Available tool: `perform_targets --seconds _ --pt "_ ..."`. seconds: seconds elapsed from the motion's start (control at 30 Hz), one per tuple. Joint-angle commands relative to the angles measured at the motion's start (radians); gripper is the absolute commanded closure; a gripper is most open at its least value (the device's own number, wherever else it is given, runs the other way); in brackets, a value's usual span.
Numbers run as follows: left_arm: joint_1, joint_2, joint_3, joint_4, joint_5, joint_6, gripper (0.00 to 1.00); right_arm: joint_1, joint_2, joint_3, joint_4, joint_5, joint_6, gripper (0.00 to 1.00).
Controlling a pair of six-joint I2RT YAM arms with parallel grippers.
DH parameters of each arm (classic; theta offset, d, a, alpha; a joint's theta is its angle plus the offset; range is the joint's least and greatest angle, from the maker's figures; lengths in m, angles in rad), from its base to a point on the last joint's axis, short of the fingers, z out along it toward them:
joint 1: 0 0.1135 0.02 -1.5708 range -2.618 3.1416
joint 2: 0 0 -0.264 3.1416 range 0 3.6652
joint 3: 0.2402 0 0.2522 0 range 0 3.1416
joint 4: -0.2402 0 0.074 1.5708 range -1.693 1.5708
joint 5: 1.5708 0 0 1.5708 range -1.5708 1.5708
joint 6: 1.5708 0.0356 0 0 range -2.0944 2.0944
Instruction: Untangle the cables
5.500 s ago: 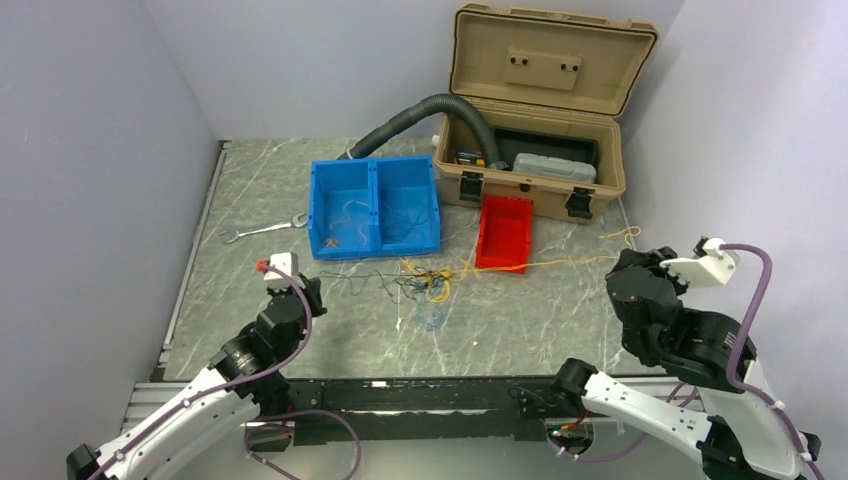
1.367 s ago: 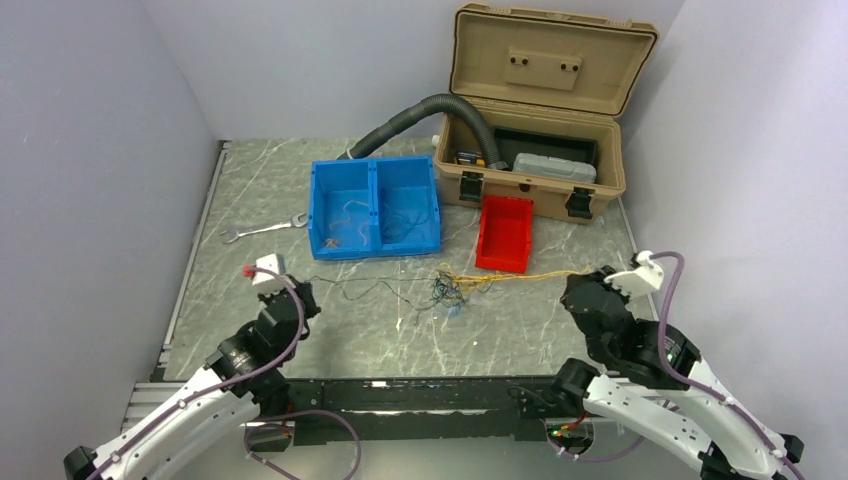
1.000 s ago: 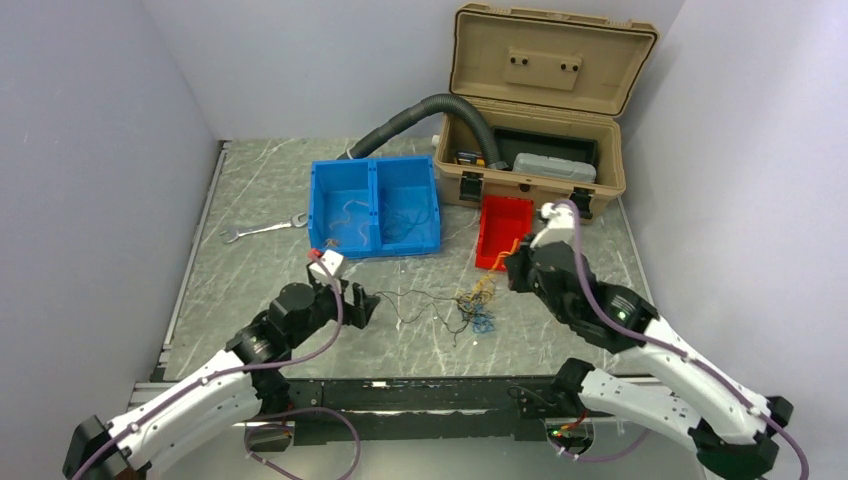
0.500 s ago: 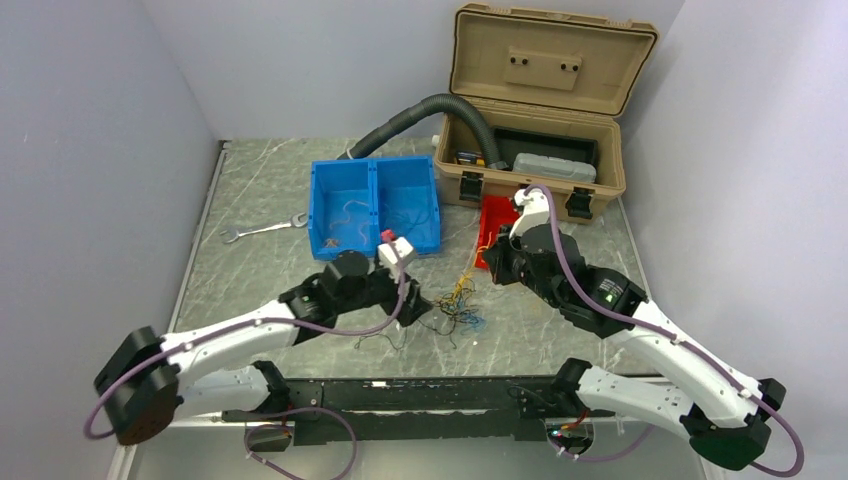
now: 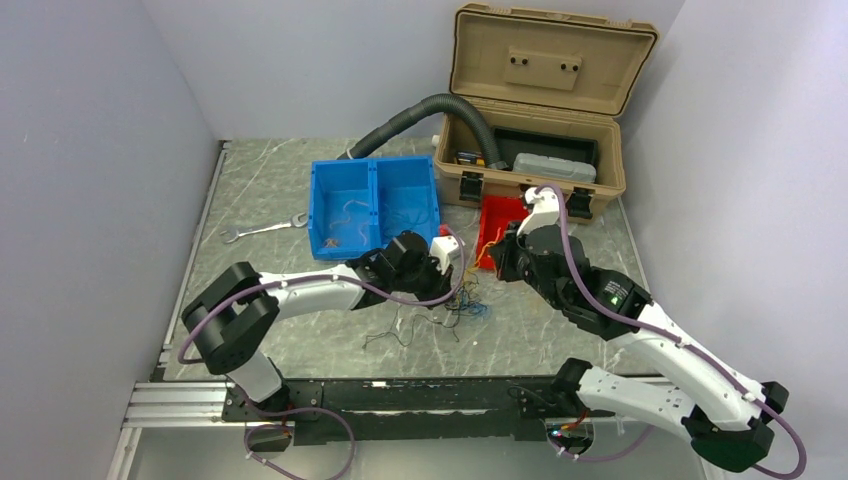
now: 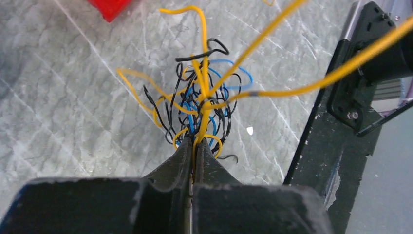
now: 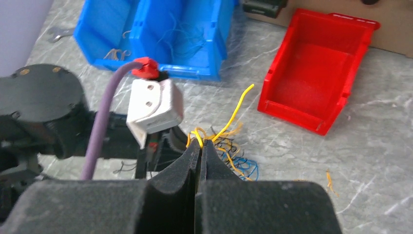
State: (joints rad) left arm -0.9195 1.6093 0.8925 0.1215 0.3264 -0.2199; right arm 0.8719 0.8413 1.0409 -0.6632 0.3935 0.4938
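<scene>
The cables lie as a tangle of thin yellow, blue and black wires on the marble table, in front of the red bin. My left gripper is shut on a yellow wire at the near edge of the tangle, with black and blue loops bunched just beyond its tips. My right gripper is shut on a yellow wire loop, and a taut yellow strand runs from the tangle towards it. In the top view the left gripper and the right gripper stand close together over the tangle.
A blue two-compartment bin holding loose wires stands behind the left arm. A red bin sits by the right gripper. Farther back are the open tan toolbox and a grey corrugated hose. A wrench lies at the left.
My left arm has stretched right to the tangle and its jaws are now shut on a yellow wire. The right gripper has stayed shut near the red bin.
</scene>
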Motion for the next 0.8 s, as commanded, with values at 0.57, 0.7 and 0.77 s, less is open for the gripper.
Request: perform_targets --seconds 0.57,0.7,0.77 --pt "0.236 -0.160 -0.293 0.446 0.545 -0.208 1.00 -0.230 0.005 -0.370 0.252 -0.440 0.002 0.29" --pt "0.247 -0.150 -0.292 0.406 0.528 -0.180 1.00 -0.223 -0.116 -0.502 0.355 -0.620 0.041 0.29" --pt "0.247 -0.146 -0.297 0.407 0.524 -0.186 1.00 -0.208 -0.133 -0.563 0.428 -0.660 0.074 0.29"
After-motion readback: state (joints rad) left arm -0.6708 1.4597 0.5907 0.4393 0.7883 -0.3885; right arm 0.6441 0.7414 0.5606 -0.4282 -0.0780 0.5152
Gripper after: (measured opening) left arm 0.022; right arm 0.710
